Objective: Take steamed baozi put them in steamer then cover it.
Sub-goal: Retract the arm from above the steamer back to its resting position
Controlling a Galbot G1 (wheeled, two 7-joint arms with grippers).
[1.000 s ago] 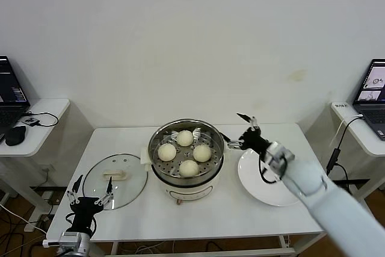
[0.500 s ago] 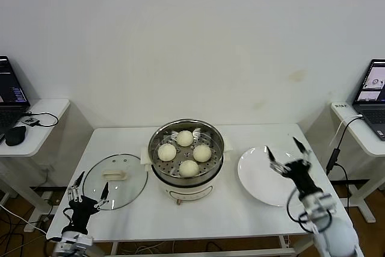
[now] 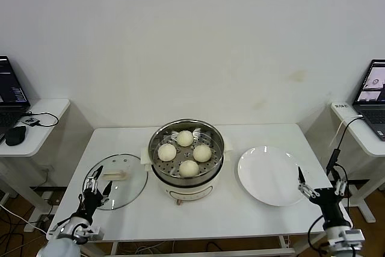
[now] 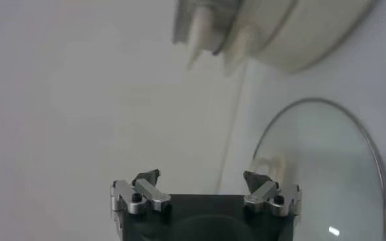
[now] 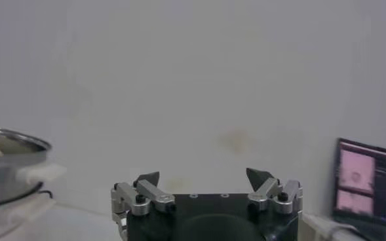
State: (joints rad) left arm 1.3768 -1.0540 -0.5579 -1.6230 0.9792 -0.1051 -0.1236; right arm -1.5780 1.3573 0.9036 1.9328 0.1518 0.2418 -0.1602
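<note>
The table [image 3: 252,215] is carrying everything the task needs, and the steamer [image 3: 157,139] is sitting at its middle with all four steamed baozi [image 3: 189,168] resting on the perforated tray inside. Loading is therefore looking finished, and only the covering step is remaining.

The biggest change is on the right: the right gripper [image 3: 320,186], which a second ago was hovering beside the steamer's rim, is now hanging low at the table's near right corner, past the bare white plate [image 3: 267,176]. Its jaws are standing wide and holding nothing. That retreat is suggesting the right arm is done with its share.

The cover [image 3: 129,176] is lying flat on the table to the left of the steamer, cream handle up. The left gripper [image 3: 96,183] is creeping up over the cover's near edge, closer to the handle than before, jaws spread wide and empty. It is probably lining up to take the handle next.
</note>
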